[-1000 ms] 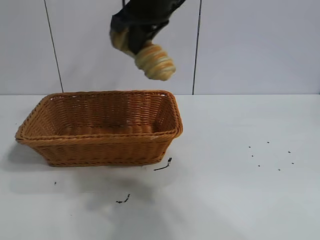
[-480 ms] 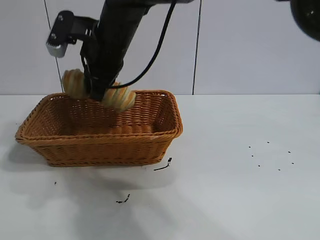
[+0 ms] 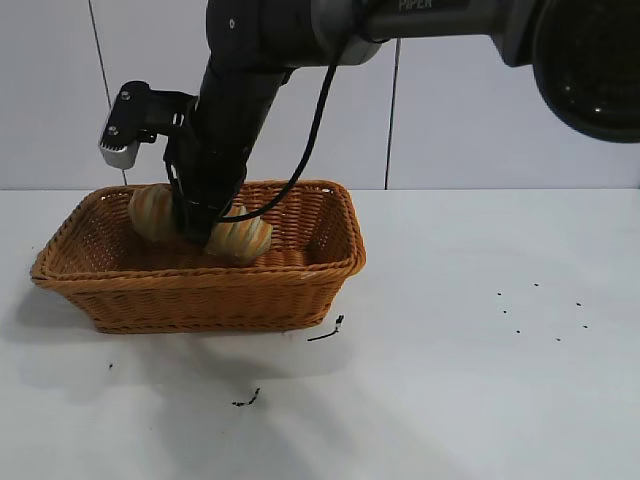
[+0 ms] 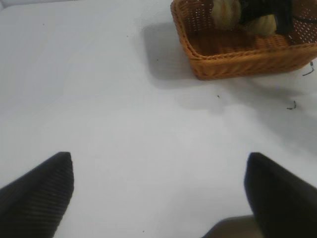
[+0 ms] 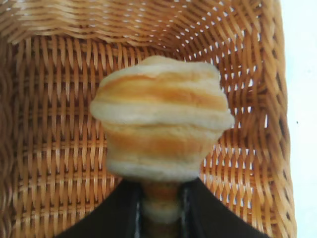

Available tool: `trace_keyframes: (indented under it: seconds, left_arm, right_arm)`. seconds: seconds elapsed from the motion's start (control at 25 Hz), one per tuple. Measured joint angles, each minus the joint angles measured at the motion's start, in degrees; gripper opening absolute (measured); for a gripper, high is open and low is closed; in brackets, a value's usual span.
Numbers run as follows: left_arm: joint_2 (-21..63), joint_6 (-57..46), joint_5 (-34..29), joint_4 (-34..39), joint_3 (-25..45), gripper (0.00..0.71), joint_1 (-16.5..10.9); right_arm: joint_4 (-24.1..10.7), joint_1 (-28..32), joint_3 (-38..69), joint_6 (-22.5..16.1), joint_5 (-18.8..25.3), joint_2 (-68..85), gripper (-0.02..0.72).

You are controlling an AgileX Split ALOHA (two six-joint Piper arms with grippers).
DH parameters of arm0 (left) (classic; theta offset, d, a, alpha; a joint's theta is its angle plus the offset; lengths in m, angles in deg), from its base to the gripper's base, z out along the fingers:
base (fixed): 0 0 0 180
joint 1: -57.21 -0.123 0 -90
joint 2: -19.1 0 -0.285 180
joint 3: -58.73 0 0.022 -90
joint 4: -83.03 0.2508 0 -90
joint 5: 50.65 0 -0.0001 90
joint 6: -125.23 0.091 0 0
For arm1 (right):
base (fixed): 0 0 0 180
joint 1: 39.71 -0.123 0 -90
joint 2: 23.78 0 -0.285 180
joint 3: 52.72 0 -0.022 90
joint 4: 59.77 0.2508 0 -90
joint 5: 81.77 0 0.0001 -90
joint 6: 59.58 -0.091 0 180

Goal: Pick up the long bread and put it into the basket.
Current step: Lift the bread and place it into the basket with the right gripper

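Observation:
The orange-brown wicker basket (image 3: pixel 200 290) stands on the white table at the left. My right gripper (image 3: pixel 197 222) reaches down into it and is shut on the long bread (image 3: pixel 240 238), a tan loaf with orange-brown twisted ridges. The loaf hangs inside the basket, its ends showing on both sides of the fingers. In the right wrist view the bread (image 5: pixel 161 124) fills the middle, pinched between the black fingers (image 5: pixel 119 208), above the basket's woven floor (image 5: pixel 54 139). The left wrist view shows my left gripper (image 4: pixel 158 183) open and empty over bare table, with the basket (image 4: pixel 237 54) far off.
Small dark crumbs and scraps lie on the table in front of the basket (image 3: pixel 325 330) and at the right (image 3: pixel 540 310). A wall with vertical seams stands behind.
My right gripper has carried the long bread down from high above the basket to inside it, below the rim.

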Motion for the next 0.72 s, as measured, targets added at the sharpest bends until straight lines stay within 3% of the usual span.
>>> trace_keyframes:
  seconds: [0.28,0.44,0.56,0.72]
  left_arm:
    - [0.0,0.0,0.0,0.0,0.0,0.696,0.0]
    - [0.0,0.0,0.0,0.0,0.0,0.696,0.0]
    - [0.0,0.0,0.0,0.0,0.0,0.696,0.0]
    - [0.0,0.0,0.0,0.0,0.0,0.696,0.0]
  right_arm:
    - [0.0,0.0,0.0,-0.8,-0.7,0.4,0.641]
    - [0.0,0.0,0.0,-4.5,-0.6,3.1,0.641]
    - [0.0,0.0,0.0,-13.0,0.9,6.3,0.639]
    - [-1.0,0.0,0.0,-33.7,3.4,11.1,0.639]
